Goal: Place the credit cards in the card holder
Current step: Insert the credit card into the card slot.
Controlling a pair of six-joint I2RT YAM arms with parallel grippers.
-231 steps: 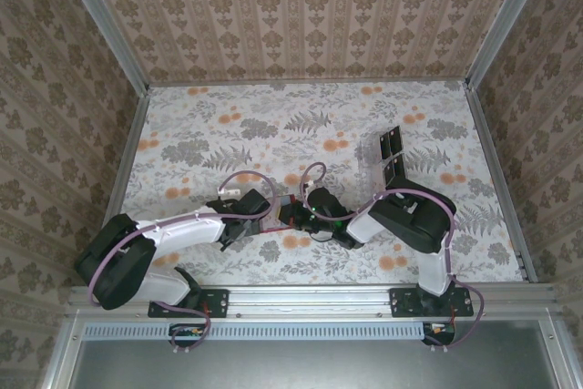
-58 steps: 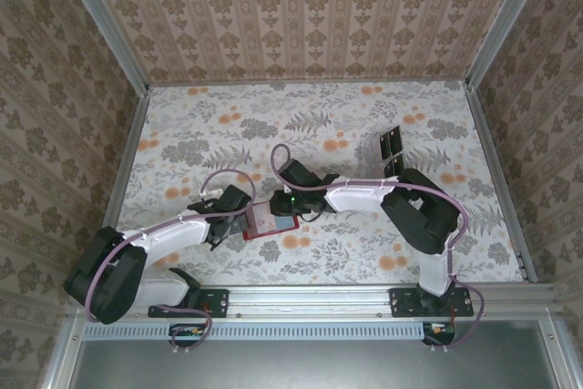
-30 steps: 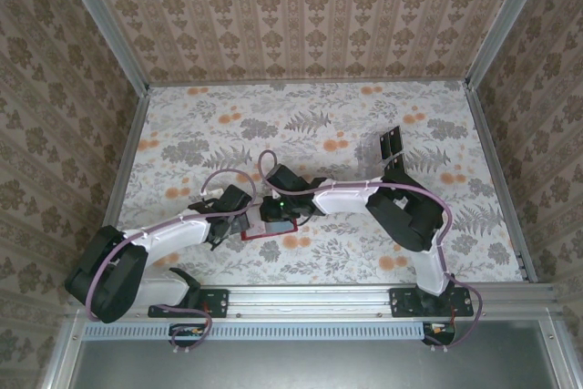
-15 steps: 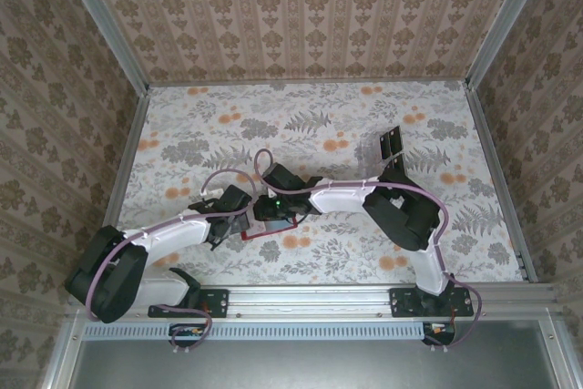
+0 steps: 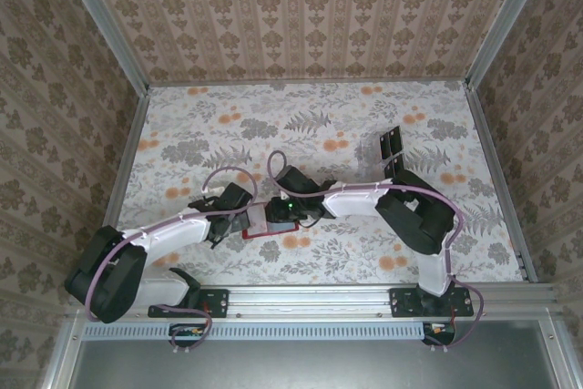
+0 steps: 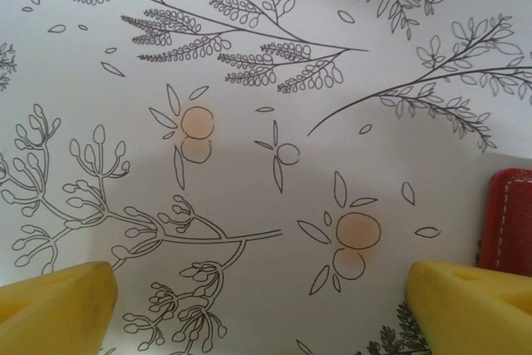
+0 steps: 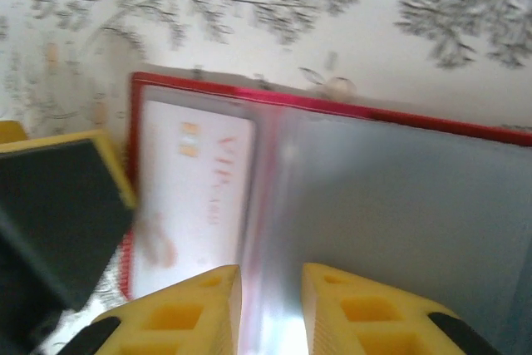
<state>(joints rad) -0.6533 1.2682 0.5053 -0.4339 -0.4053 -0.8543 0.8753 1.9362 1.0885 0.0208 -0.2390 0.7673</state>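
Yellow fingers of the right gripper (image 7: 270, 305) are seen narrowly parted, a grip not determinable, over the opened red card holder (image 7: 391, 197) on the table (image 7: 374, 31), in whose left half a pale credit card (image 7: 195, 197) is revealed by the right wrist view, while the left gripper (image 6: 266, 305) is shown spread wide beside its corner.

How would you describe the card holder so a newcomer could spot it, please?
On the flower-patterned tabletop, look near the front edge, left of centre. The small flat red folding card holder lies open there, its red cover unlike the black-panelled rack farther back right.
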